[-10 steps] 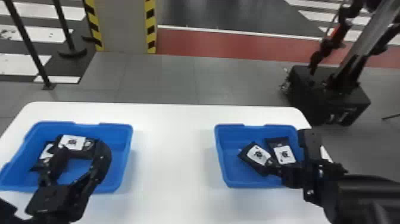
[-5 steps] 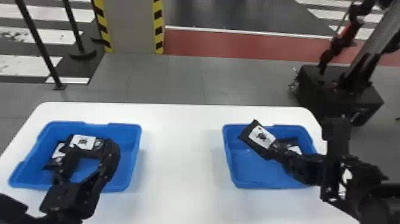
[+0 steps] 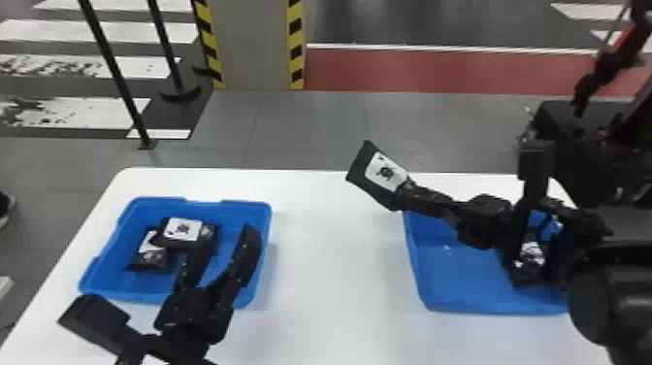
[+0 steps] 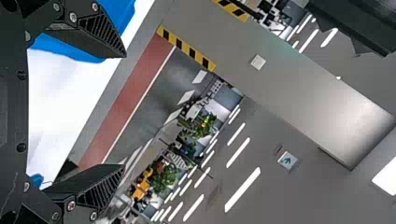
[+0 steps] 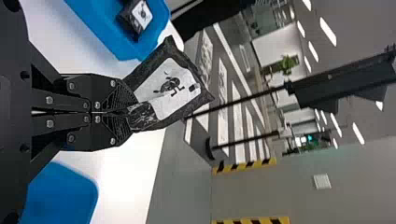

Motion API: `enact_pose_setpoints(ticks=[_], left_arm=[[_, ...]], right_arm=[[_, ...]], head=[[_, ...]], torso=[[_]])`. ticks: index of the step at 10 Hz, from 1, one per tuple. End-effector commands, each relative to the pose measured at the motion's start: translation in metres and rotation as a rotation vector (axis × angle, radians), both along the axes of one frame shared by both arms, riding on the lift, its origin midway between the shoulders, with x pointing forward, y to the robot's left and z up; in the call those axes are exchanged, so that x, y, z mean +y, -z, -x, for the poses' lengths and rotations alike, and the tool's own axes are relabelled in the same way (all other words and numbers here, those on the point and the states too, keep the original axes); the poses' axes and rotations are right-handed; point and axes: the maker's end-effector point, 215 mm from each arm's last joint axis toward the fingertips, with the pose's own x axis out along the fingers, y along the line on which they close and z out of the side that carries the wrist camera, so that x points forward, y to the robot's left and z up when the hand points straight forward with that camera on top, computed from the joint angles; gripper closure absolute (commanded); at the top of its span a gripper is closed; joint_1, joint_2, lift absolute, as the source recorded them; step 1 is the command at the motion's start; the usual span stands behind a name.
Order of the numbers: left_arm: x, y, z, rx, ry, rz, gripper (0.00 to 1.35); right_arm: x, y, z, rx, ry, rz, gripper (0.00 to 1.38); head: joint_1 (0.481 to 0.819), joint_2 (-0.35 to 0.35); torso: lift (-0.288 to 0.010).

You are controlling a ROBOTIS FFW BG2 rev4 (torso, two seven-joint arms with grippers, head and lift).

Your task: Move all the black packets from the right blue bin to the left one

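nearest the robot, its left gripper (image 4: 123, 110) stands open and empty, in front of the left bin (image 3: 247, 208). the right gripper (image 5: 133, 112) is closed on one end of a black packet (image 5: 173, 88), held up near the right bin (image 3: 461, 281). that packet looks light and soft, likely a bit slippery; its crinkled end gives a fair grip, though a pinch nearer the middle would probably swing less. another packet (image 3: 531, 259) lies in the right bin, half hidden by the right arm, so i can't tell what's under it. over in the left bin, packets (image 3: 182, 229) overlap, partly blocked by the left fingers; their count is unclear.
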Motion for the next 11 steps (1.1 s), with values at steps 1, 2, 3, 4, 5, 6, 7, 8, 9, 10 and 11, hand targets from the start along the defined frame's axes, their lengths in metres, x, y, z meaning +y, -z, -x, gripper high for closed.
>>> enact_pose_setpoints(ticks=[1, 2, 3, 4, 5, 6, 7, 8, 9, 10, 11], left_arm=[[-0.014, -0.012, -0.007, -0.012, 0.038, 0.028, 0.19], [-0.016, -0.023, -0.011, -0.034, 0.046, 0.028, 0.2], [-0.02, -0.033, -0.014, -0.055, 0.055, 0.025, 0.2], [-0.023, -0.038, -0.017, -0.063, 0.065, 0.018, 0.2], [-0.025, -0.038, -0.018, -0.06, 0.072, 0.02, 0.2], [-0.028, -0.038, -0.019, -0.054, 0.08, 0.021, 0.2], [-0.031, -0.037, -0.019, -0.051, 0.087, 0.02, 0.2], [-0.032, -0.037, -0.02, -0.049, 0.09, 0.019, 0.2], [-0.032, -0.037, -0.021, -0.05, 0.092, 0.017, 0.2], [-0.032, -0.037, -0.021, -0.05, 0.091, -0.002, 0.38], [-0.023, -0.049, -0.02, -0.094, 0.058, -0.002, 1.05]], right_arm=[[0.064, 0.0, 0.006, 0.021, -0.148, -0.059, 1.15], [0.098, 0.002, 0.018, 0.04, -0.221, -0.084, 1.15], [0.119, 0.007, 0.027, 0.062, -0.267, -0.097, 1.15], [0.135, 0.01, 0.037, 0.08, -0.307, -0.113, 1.15], [0.148, 0.008, 0.044, 0.085, -0.339, -0.128, 1.15], [0.159, 0.005, 0.05, 0.088, -0.364, -0.139, 1.15], [0.168, 0.002, 0.055, 0.089, -0.385, -0.149, 1.15], [0.175, 0.002, 0.059, 0.093, -0.401, -0.151, 1.15], [0.181, 0.005, 0.065, 0.107, -0.417, -0.16, 1.15], [0.183, 0.008, 0.067, 0.116, -0.42, -0.164, 1.15], [0.184, 0.006, 0.066, 0.114, -0.421, -0.166, 1.15]], head=[[0.695, 0.036], [0.695, 0.076], [0.695, 0.117], [0.695, 0.153], [0.695, 0.163], [0.695, 0.182], [0.695, 0.199], [0.695, 0.209], [0.695, 0.218], [0.695, 0.222], [0.695, 0.229]], torso=[[-0.11], [-0.11], [-0.11], [-0.11], [-0.11], [-0.11], [-0.11], [-0.11], [-0.11], [-0.11], [-0.11]])
